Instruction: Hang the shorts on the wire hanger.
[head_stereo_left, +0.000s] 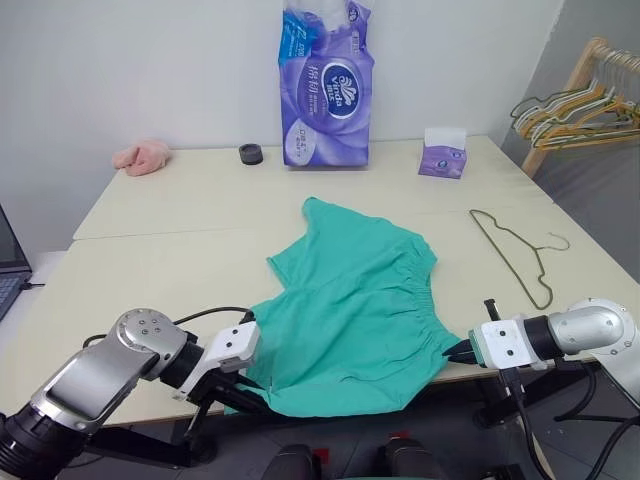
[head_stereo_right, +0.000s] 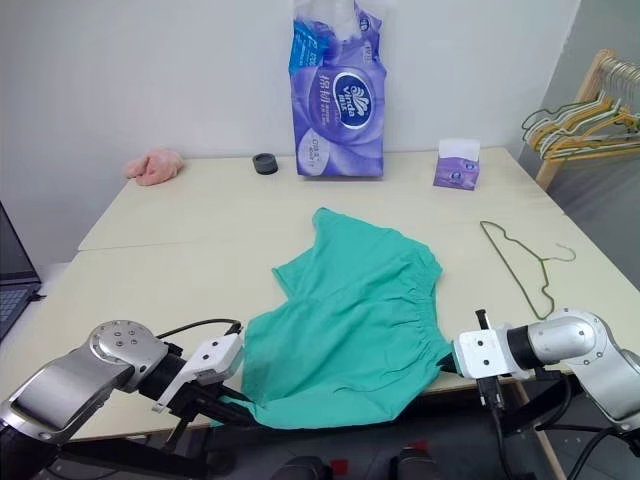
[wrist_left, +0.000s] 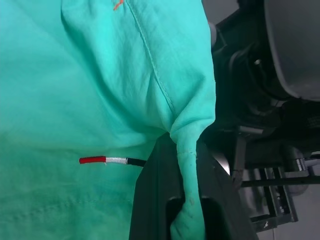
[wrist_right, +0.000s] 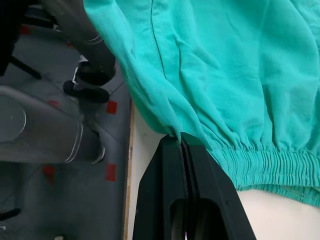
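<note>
Now | both end effectors (head_stereo_left: 243, 392) (head_stereo_left: 462, 352) clamp shorts (head_stereo_left: 350, 310) overhanging table (head_stereo_left: 150, 260) edge | wire hanger (head_stereo_left: 512, 255) apart

Light is even, bright and diffuse, apparently from overhead, with no hard glare on the pale table (head_stereo_left: 150, 260). Shadows are soft: a faint one hugs the tissue pack (head_stereo_left: 327, 85) at its base, and darker shade sits under the table edge toward 6 o'clock. The head views are sharp throughout. In the wrist views the shorts (wrist_left: 100, 90) look crisp, while the dark fingers (wrist_right: 170, 200) at 6 o'clock are slightly soft and the background is blurred.
</note>
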